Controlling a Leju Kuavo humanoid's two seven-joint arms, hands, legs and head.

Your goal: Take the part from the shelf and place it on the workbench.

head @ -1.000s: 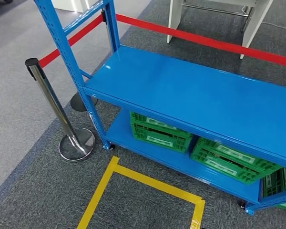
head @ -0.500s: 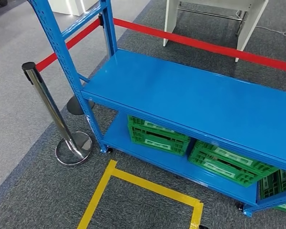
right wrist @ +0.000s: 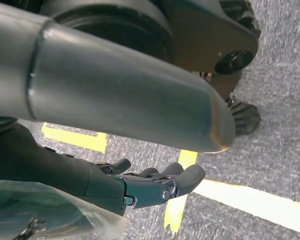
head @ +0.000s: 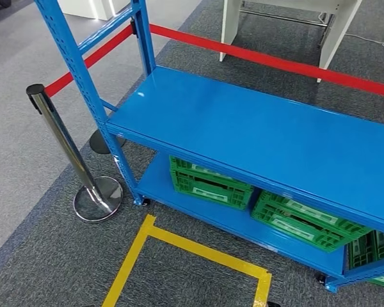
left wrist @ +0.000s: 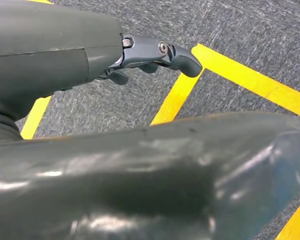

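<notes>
Grey carpet, blue shelf (head: 258,137) ahead, yellow floor tape (head: 194,251) at its foot; no part in sight.
Left hand (left wrist: 156,55) and right hand (right wrist: 156,185) hang over the carpet, fingers loosely extended, holding nothing. Risk: bumping the chrome stanchion (head: 69,153) or the shelf edge on approach. Green crates (head: 258,208) hide their contents; upper tiers cut off.
</notes>
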